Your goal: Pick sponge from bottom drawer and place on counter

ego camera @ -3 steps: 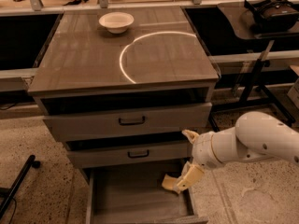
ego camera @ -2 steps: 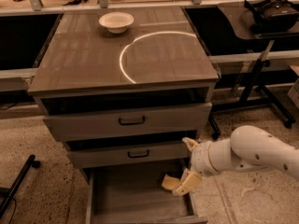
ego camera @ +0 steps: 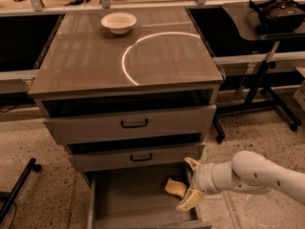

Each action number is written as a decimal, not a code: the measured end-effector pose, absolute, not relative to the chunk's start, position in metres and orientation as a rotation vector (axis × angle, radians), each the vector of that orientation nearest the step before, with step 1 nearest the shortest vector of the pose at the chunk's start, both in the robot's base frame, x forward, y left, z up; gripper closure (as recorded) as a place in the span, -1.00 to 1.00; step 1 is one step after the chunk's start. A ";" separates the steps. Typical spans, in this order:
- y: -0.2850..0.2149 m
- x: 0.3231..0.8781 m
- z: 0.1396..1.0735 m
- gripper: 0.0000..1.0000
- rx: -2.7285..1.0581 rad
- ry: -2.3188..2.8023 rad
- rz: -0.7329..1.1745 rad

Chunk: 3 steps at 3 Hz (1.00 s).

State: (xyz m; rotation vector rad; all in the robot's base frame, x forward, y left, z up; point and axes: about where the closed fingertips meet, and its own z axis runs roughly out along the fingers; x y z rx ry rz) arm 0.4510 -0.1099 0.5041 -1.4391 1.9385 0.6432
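Observation:
The sponge (ego camera: 176,187) is a small pale-yellow bent block lying on the floor of the open bottom drawer (ego camera: 133,202), near its right wall. My gripper (ego camera: 188,184) is at the drawer's right side, just right of the sponge, its fingers open with one tip near the drawer's back and one nearer the front. The sponge sits at the mouth of the open fingers, not gripped. The counter (ego camera: 90,56) is the glossy wood-grain cabinet top with a white arc across it, above the drawers.
A cream bowl (ego camera: 118,22) stands at the back of the counter. Two upper drawers with black bar handles (ego camera: 134,123) are slightly open. A side table with a headset (ego camera: 279,11) stands at the right. A black stand leg (ego camera: 16,190) lies on the floor at the left.
My arm has shifted lower, bringing the gripper down into the bottom drawer beside the sponge. The sponge has not moved.

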 end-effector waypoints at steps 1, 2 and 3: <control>-0.110 0.451 0.504 -1.00 -1.439 1.939 0.643; -0.112 0.460 0.481 -1.00 -1.446 1.957 0.613; -0.116 0.491 0.404 -1.00 -1.495 1.927 0.595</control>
